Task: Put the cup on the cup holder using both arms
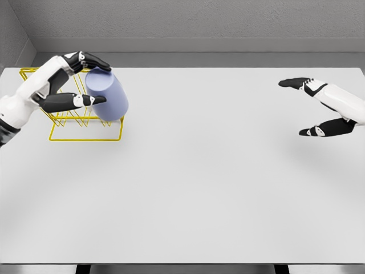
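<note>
In the upper left of the frame we see the cup point(107, 95), pale blue-violet, tilted so that its long axis leans from upper left to lower right. It overlaps the yellow wire cup holder point(85, 137), over its right part. Whether it is hung on a prong, leaning against the wires or held clear of them, we cannot tell, because the cup body covers that spot.

The left hand point(85, 80) is at the cup. Its upper fingers point(94, 60) reach over the top end of the cup and its thumb points at the cup's left side lower down, so the cup lies to the right of the palm, between fingers and thumb. The fingers look rather wide and straight, more around the cup than pressing it. We judge it as a loose hold, and contact is not sure from this view.

The right hand point(319, 108) is far at the right edge of the frame, well apart from the cup, with fingers spread wide and holding nothing. The left hand is clearly the nearer one.

All stands on the white table point(199, 194). The left forearm is cut off by the frame's left edge and hides part of the holder behind it.
</note>
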